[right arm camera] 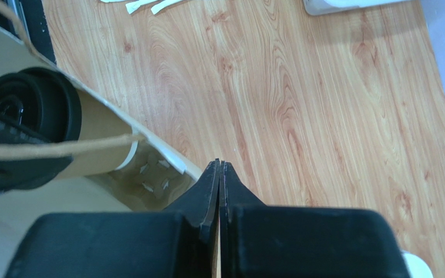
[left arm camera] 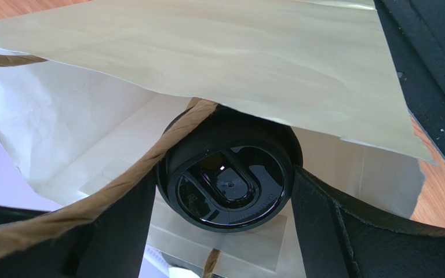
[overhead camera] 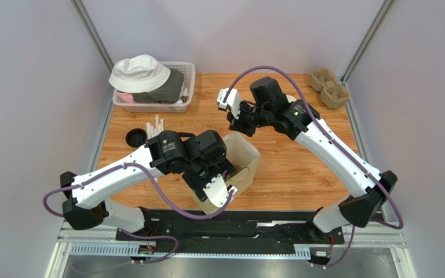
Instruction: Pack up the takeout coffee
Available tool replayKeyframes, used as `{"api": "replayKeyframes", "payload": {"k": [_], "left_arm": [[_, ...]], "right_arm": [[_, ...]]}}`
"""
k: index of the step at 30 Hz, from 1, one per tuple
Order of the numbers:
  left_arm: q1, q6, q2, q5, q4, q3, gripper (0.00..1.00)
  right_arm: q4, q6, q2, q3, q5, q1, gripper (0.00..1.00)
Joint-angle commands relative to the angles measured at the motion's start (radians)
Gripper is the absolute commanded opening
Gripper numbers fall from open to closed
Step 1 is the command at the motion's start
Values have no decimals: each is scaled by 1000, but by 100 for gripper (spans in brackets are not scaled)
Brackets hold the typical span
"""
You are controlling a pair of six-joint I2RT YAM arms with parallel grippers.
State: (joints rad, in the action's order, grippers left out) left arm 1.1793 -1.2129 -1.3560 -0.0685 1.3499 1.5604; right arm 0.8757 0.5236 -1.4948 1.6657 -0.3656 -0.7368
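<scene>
The takeout coffee [left arm camera: 228,182] shows its round black lid inside the open brown paper bag [overhead camera: 245,156]. My left gripper [overhead camera: 216,194] reaches into the bag from the near side. Its black fingers [left arm camera: 335,231] press against both sides of the lid, holding the cup. A twisted paper handle [left arm camera: 91,202] crosses in front of the left finger. In the right wrist view the lidded cup [right arm camera: 39,107] sits behind the bag's rim [right arm camera: 149,142]. My right gripper [right arm camera: 220,164] is shut with nothing between its fingers, just beside that rim. From above, the right gripper [overhead camera: 237,123] hovers at the bag's far edge.
A white basket [overhead camera: 189,72] holding a white hat stands at the back left. Stacked pulp cup trays [overhead camera: 329,87] sit at the back right. A loose black disc [overhead camera: 135,137] and white sticks [overhead camera: 154,126] lie left of the bag.
</scene>
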Motion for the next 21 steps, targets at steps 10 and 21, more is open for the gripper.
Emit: {"api": "replayKeyframes", "payload": {"k": [10, 21], "left_arm": [[-23, -28, 78, -11, -5, -45, 20], [-21, -43, 63, -34, 8, -34, 20]], "right_arm": [[132, -4, 96, -8, -88, 16, 40], [82, 188, -16, 100, -142, -21, 65]]}}
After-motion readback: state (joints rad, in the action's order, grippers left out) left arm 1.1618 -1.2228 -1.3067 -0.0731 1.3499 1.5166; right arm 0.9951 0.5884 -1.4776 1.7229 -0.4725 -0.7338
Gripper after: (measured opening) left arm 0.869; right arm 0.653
